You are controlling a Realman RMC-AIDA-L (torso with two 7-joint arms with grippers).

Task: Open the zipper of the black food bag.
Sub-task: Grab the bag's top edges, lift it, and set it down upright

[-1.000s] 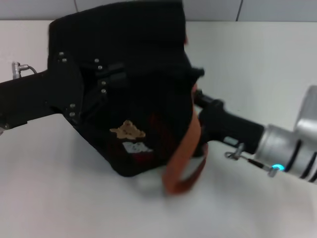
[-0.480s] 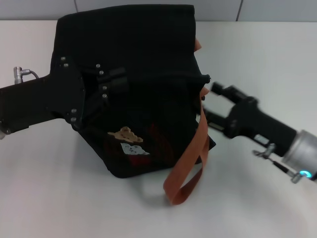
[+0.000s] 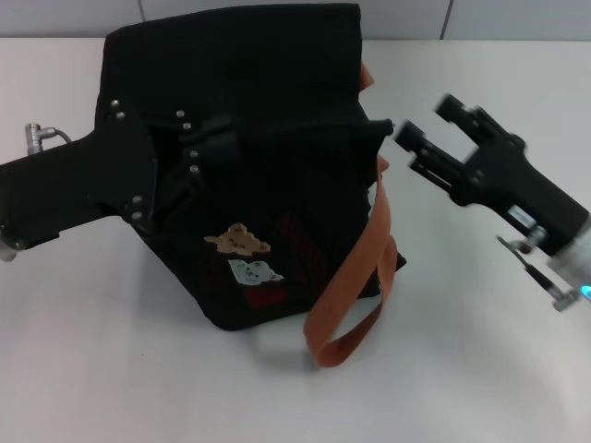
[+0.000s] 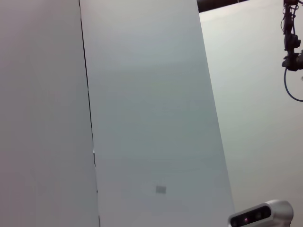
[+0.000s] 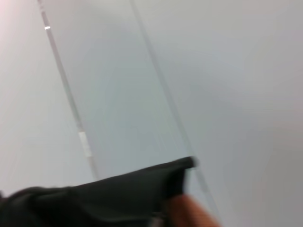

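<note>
The black food bag (image 3: 249, 111) stands mid-table with its bear patches (image 3: 242, 254) facing me. An orange strap (image 3: 355, 300) loops down its right side. My left gripper (image 3: 214, 140) reaches in from the left, its fingers closed together on the bag's side fabric. To the right of the bag my right gripper (image 3: 428, 120) hangs open and apart from it, with nothing between its fingers. I cannot make out the zipper against the black cloth. The right wrist view catches a corner of the bag (image 5: 104, 194) and a bit of strap (image 5: 187, 213).
The white table (image 3: 111, 369) runs all around the bag, with the wall's lower edge (image 3: 480, 18) behind it. The left wrist view shows only pale wall panels (image 4: 147, 118), hanging cables (image 4: 291, 47) and a small white camera unit (image 4: 260, 216).
My right gripper has drawn back from the bag's right side, moving right and away, and now stands open. The bag has settled upright and the strap has dropped lower.
</note>
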